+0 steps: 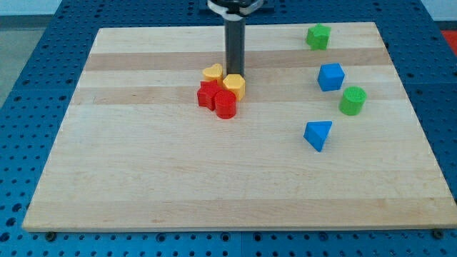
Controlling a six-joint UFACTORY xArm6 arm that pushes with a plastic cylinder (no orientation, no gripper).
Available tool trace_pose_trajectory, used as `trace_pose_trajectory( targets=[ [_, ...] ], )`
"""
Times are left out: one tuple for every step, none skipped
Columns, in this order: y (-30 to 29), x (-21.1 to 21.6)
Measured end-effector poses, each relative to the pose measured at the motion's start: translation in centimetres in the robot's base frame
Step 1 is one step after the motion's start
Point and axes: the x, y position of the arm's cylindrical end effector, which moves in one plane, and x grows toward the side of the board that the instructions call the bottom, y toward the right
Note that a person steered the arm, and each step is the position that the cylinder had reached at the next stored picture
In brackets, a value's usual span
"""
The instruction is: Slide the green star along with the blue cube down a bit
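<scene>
The green star (318, 36) lies near the view's top right of the wooden board (143, 178). The blue cube (330, 76) sits just below it, a small gap between them. My tip (235, 74) is at the top centre, far to the left of both blocks. It stands right behind a yellow hexagon (234, 86) and beside a yellow heart (212, 72); whether it touches them cannot be told.
A red star (208, 93) and a red cylinder (225, 104) are clustered with the yellow blocks. A green cylinder (353, 101) lies just below-right of the blue cube. A blue triangle (318, 134) lies further down.
</scene>
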Motion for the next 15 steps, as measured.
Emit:
trace_pose_trajectory(
  targets=[
    [0.8,-0.1],
    [1.6,-0.6],
    [1.6,-0.6],
    [1.6,-0.6],
    [3.9,-1.1],
    [7.9,-2.4],
    [7.9,-2.4],
    [8.1,-4.8],
    [9.1,-9.8],
    [9.2,-10.0],
    [9.8,-13.4],
    [10.8,-15.1],
    [11.0,-15.1],
    [15.2,-15.1],
    [16.5,-15.1]
  ],
)
